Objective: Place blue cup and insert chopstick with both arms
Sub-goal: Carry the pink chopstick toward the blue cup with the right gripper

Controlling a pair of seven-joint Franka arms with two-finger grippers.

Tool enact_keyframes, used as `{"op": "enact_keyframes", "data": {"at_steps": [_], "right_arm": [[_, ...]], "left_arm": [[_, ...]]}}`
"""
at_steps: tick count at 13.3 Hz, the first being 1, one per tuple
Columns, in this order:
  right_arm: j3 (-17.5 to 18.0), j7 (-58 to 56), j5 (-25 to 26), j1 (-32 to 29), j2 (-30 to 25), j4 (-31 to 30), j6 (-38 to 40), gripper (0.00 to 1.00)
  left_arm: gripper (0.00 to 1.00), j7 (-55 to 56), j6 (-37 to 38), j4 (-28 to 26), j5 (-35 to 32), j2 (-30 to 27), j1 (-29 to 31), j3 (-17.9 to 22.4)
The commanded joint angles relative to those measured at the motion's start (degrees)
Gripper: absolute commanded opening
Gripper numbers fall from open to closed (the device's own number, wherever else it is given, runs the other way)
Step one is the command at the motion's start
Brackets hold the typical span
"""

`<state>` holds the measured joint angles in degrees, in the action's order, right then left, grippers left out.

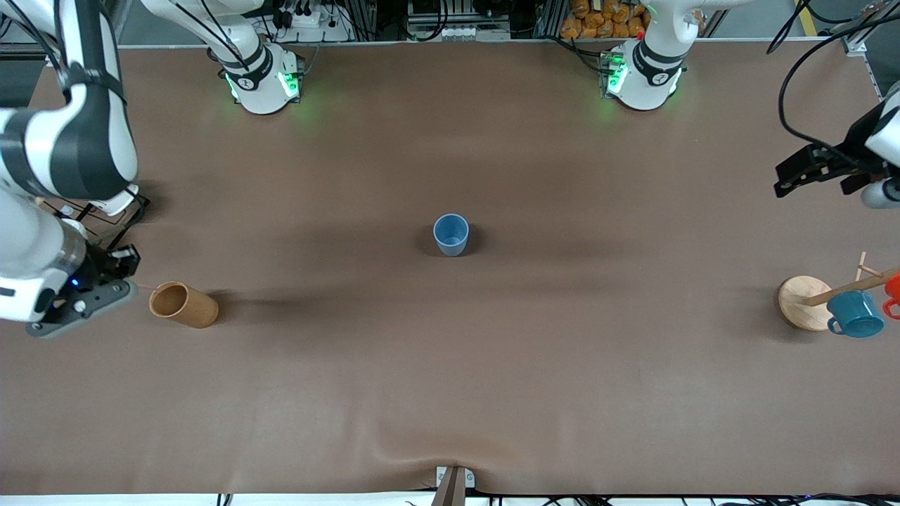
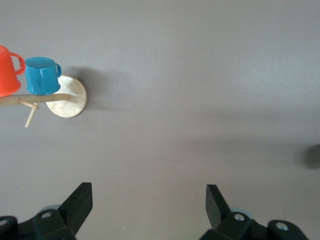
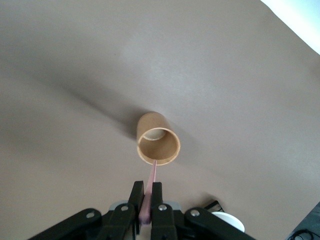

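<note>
The blue cup (image 1: 451, 234) stands upright and alone at the middle of the table. My right gripper (image 1: 129, 284) is at the right arm's end of the table, beside a brown cylindrical holder (image 1: 183, 304). In the right wrist view the right gripper (image 3: 147, 192) is shut on the thin pinkish chopstick (image 3: 153, 172), whose tip reaches the rim of the holder (image 3: 157, 140). My left gripper (image 1: 787, 179) hangs over bare table at the left arm's end, open and empty, as the left wrist view (image 2: 149, 200) shows.
A wooden mug rack (image 1: 805, 302) stands at the left arm's end, carrying a teal mug (image 1: 856, 314) and a red mug (image 1: 893, 292). The rack (image 2: 70, 97) and the teal mug (image 2: 42, 76) also show in the left wrist view.
</note>
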<state>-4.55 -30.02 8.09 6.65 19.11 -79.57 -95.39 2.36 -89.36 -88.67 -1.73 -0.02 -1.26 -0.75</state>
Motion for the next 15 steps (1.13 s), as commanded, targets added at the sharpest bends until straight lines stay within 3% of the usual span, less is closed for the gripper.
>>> {"op": "enact_keyframes", "data": {"at_steps": [1,6,9,15], "right_arm": [[1.38,-0.74,-5.26,1.16,-1.35,0.73,1.26,0.00],[4.46,-0.04,-15.29,8.09,-1.01,0.47,-3.37,0.00],[4.38,4.77,-15.21,14.95,-0.74,-0.06,-4.71,0.00],[4.38,15.60,-15.30,25.93,-0.48,-0.85,-7.17,0.00]], "left_arm": [[1.00,-1.31,0.59,-1.16,0.94,-1.48,-1.20,1.01],[1.00,-1.31,0.59,-0.81,0.94,-1.30,-2.43,1.10],[1.00,-1.31,0.59,-0.72,0.94,-1.30,-4.97,3.82],[1.00,-0.95,2.60,2.53,0.94,-0.86,-5.16,3.56]]}}
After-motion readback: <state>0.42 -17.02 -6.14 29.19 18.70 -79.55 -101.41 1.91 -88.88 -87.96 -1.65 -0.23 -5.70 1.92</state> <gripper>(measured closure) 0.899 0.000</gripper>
